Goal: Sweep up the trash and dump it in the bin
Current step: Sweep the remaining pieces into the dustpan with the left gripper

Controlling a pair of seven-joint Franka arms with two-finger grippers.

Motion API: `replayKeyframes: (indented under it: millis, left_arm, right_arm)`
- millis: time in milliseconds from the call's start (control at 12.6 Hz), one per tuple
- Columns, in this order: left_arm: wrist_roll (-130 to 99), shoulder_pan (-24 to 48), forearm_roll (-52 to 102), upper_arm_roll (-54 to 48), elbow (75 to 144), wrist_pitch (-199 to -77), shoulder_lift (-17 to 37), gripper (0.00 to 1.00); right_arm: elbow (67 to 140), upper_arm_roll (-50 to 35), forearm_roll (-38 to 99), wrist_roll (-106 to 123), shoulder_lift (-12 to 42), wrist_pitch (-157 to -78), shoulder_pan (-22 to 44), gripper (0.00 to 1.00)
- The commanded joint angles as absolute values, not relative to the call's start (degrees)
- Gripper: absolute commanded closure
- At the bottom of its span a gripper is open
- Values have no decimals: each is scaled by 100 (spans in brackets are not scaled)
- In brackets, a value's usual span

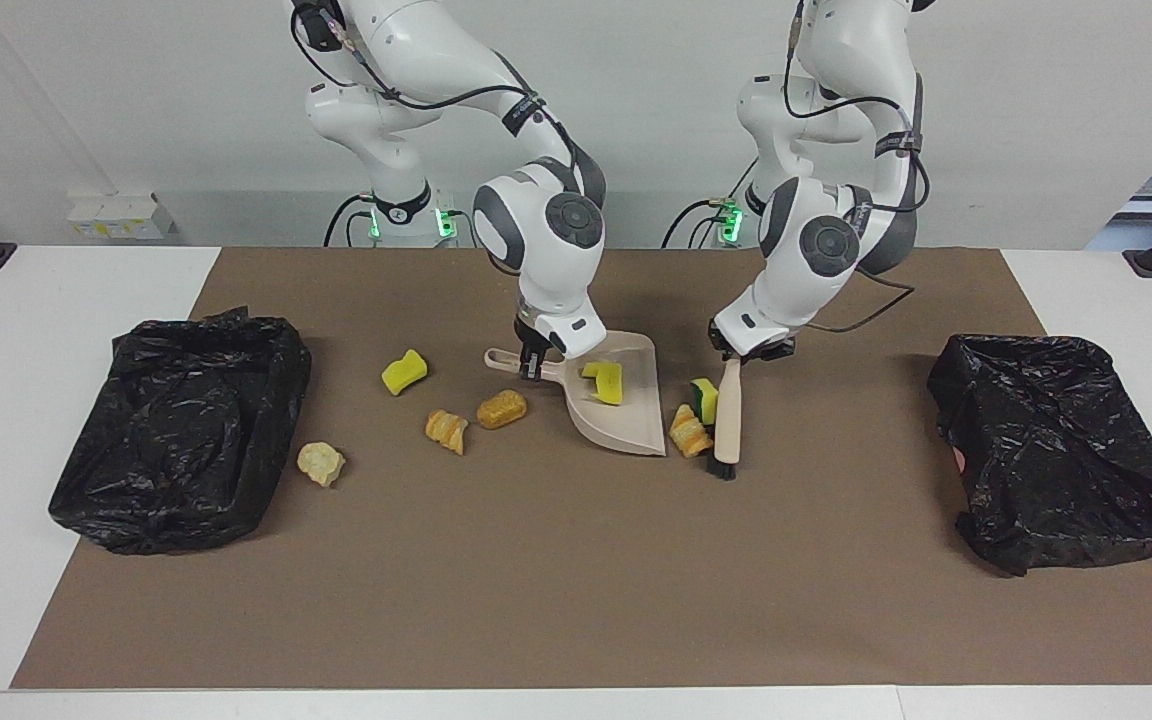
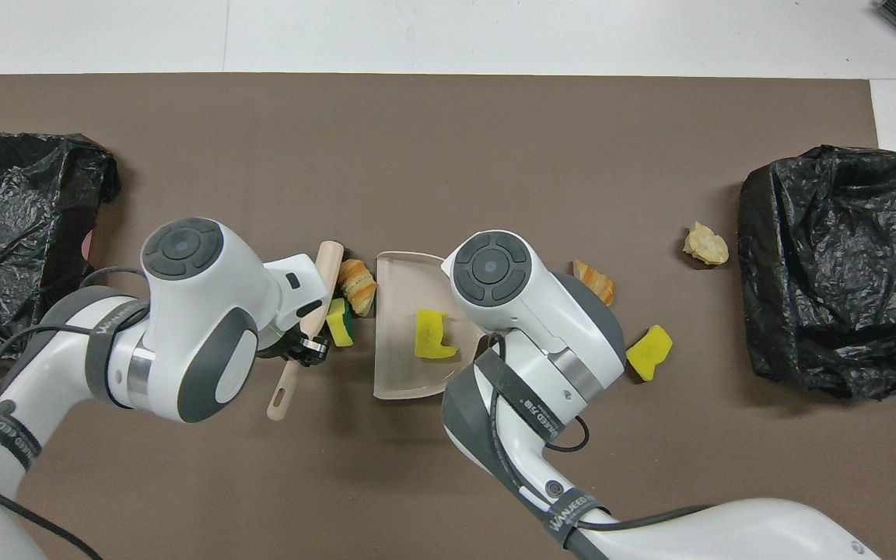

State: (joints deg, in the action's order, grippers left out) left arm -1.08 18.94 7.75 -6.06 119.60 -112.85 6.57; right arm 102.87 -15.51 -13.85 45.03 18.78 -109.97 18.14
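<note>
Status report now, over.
Left gripper shut on brush; right gripper shut on dustpan. One sponge chunk in pan. Nothing blocking.

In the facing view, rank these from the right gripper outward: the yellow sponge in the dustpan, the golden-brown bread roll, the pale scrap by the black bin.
From the right gripper on the beige dustpan's handle:
1. Golden-brown bread roll, just beside the handle.
2. Yellow sponge chunk, inside the dustpan; close to the roll's rank.
3. Pale pastry scrap, beside the black-bagged bin at the right arm's end.

facing view: looked from high across the table toward both arm bases, wide, whole brown mat (image 1: 576, 600) in frame | overhead view: looked steeply down from above the robots' end, closer | shared: mat centre with dustpan (image 1: 626, 425) (image 2: 393, 365), both black bin bags, half a turn apart
</note>
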Motion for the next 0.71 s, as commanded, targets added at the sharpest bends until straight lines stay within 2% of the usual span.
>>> replayKeyframes:
  millis: [0,237,633]
  left_arm:
    - [-35,2311,1157,-589,12041,-10829,457,100]
    - [-900,2435,1818,-798,11866,-10950,370,100]
    - [-2958,2435,2170,-1151,11742,-11898,378,100]
  right_arm:
    - [10318,-1591,-1459,4289,1837,-11030,1767,100]
    - [10318,-1591,-1459,4315,1846,-11048,1732,100]
    - [10283,-1591,-1468,4377,1863,-11039,1705,100]
